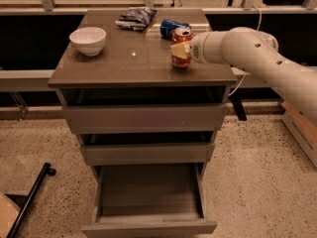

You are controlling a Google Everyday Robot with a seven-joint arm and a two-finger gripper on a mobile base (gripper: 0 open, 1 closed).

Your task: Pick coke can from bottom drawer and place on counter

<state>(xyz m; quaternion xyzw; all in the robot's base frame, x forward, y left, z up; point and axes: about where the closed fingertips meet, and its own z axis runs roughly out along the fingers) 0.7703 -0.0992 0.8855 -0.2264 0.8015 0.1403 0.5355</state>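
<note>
Far left, a thin black pole (28, 201) is lying on the speckled floor (257, 182), its lower end cut off by the frame. A tan corner beside it is too cropped to name. A round white bowl (88, 39) is sitting on the left of the bench (124, 68), a glossy grey-brown slab. A crinkled dark snack bag (135, 19) is lying at the back, print unreadable. Under the slab, two shallow upper drawers (146, 118) are standing slightly ajar, insides lost in shadow. The bottom drawer (148, 228) is standing pulled well out, showing a flat plain front and a grey interior, with its lower edge cropped by the frame. A blue can (170, 28) appears to be lying on its side at the back, partly hidden behind the coke can (182, 34). The coke can is standing upright at the bench's right front; whether its base is touching the slab is hard to tell. The gripper (181, 51) is opening around the can from the right, a yellowish finger pad (179, 50) covering its middle, with the far finger hidden. A smooth, rounded white arm (257, 58) is reaching in from the right, cut off at the edge. A cardboard box (299, 130) is showing far right, mostly cropped.
</note>
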